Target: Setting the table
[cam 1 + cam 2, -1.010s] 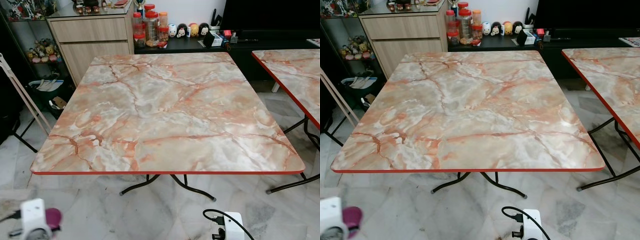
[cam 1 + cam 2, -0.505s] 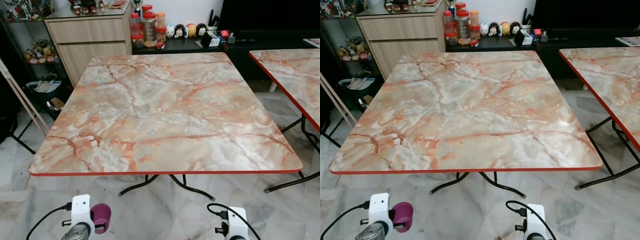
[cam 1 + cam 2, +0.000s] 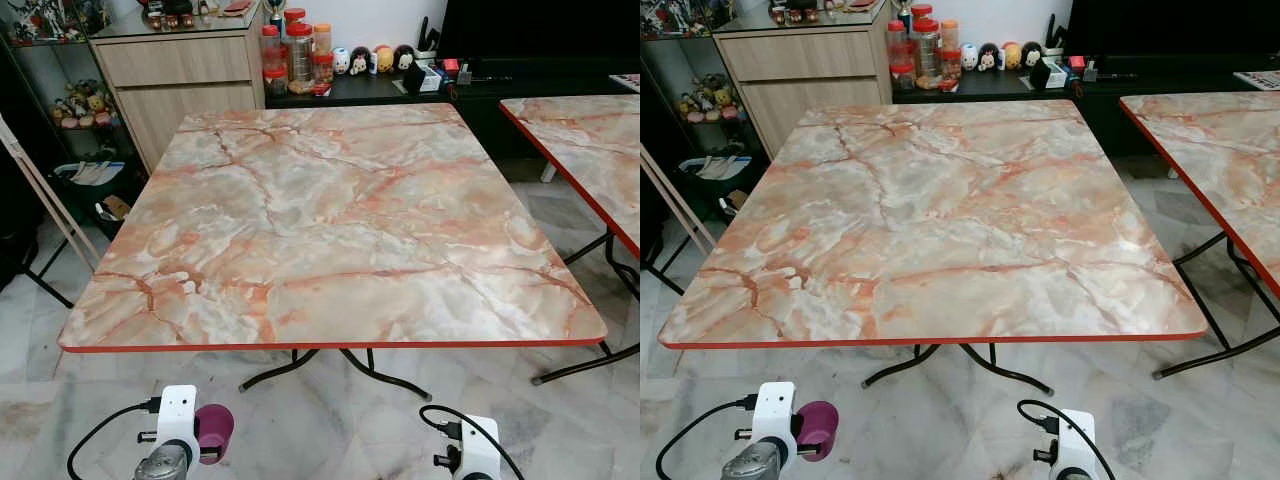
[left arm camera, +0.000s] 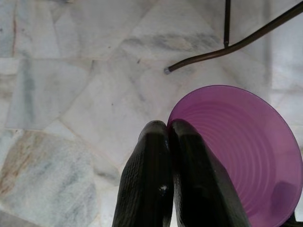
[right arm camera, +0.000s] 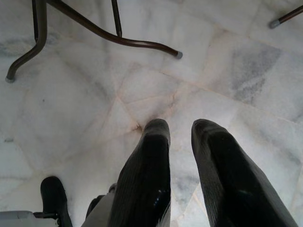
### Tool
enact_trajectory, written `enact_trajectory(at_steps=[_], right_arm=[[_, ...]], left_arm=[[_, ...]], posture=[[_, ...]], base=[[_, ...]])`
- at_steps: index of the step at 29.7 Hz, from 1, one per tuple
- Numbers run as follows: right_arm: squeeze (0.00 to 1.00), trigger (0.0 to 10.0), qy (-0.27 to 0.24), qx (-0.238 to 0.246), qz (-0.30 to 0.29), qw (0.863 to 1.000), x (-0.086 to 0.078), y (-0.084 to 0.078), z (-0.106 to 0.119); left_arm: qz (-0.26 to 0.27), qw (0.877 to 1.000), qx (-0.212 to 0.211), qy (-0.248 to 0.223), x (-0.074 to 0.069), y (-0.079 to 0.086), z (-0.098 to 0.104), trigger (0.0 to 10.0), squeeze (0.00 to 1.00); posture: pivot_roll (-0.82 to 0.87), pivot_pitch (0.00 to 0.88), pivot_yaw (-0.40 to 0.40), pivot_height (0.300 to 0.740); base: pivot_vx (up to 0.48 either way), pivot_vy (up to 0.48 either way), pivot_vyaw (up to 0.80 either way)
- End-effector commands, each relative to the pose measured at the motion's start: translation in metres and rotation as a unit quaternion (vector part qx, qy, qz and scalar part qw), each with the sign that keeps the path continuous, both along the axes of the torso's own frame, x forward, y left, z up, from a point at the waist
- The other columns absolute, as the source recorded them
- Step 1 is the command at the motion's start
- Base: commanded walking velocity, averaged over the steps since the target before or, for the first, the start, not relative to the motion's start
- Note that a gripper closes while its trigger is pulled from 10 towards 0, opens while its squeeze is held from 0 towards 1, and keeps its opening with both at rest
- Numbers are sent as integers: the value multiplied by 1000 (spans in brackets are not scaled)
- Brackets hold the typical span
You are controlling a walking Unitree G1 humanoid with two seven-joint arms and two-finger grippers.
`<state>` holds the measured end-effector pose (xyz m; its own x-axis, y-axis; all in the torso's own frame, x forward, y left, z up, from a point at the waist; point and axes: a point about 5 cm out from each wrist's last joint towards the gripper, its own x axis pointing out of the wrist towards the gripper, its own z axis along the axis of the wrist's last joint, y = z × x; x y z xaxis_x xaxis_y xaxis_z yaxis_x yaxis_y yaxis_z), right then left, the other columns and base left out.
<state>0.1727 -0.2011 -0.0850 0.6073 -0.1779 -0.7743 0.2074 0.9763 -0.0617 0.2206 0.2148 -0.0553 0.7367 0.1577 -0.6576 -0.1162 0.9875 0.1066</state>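
1. While the table (image 3: 330, 220) sits almost where it was half a second ago in the left eye view, the left arm's white wrist block at the bottom left has shifted a little to the right, and the purple cup (image 3: 213, 430) with it. The tabletop is a rounded-corner square with a glossy pink-and-cream marble print and a thin red edge, on curved black metal legs over pale marble floor tiles (image 3: 330, 420). A second table (image 3: 585, 150) of the same print enters at the right edge. At the top stand a wooden cabinet (image 3: 180, 75), red-lidded jars (image 3: 295, 50) and small round figurines (image 3: 370, 60) on a dark low shelf.

2. In the right eye view the same scene lies slightly further left; the cup shows at the bottom left beside the wrist block, below the table's near edge and not on it.

3. In the left wrist view the left gripper (image 4: 169, 130) has its two ribbed black fingers pressed together, pinching the cup's rim. The cup is smooth translucent plastic with ringed ridges inside, filling the lower right. A table leg's foot crosses the upper right over the tiles.

4. In the right wrist view the right gripper (image 5: 182, 126) hangs over the floor, its fingers parted and holding nothing; curved table legs cross the top.
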Motion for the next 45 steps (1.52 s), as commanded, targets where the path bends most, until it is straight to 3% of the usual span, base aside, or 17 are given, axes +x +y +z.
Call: enact_trajectory(at_steps=[1, 8, 18, 45], right_arm=[[0, 10000, -2, -1, -4, 1000, -1, -1, 0], [0, 10000, -5, -2, -6, 1000, 0, -3, 1], [0, 10000, 10, -38, 1, 999, -1, -9, 1], [0, 10000, 19, -24, 1, 1000, -7, -11, -2]], left_arm=[[11, 1000, 5, 6, 0, 3, 0, 10000, 0], [28, 1000, 5, 9, -2, 8, 0, 10000, 0], [32, 999, -5, 18, -4, 6, -2, 10000, 0], [29, 999, -7, 35, -12, 3, -8, 10000, 0]], posture=[[-39, 0, 18, 740], [-45, 0, 19, 740], [-41, 0, 20, 740], [-46, 0, 7, 740]], base=[[0, -266, 0], [0, -321, 0], [0, -317, 133], [0, -288, 23]])
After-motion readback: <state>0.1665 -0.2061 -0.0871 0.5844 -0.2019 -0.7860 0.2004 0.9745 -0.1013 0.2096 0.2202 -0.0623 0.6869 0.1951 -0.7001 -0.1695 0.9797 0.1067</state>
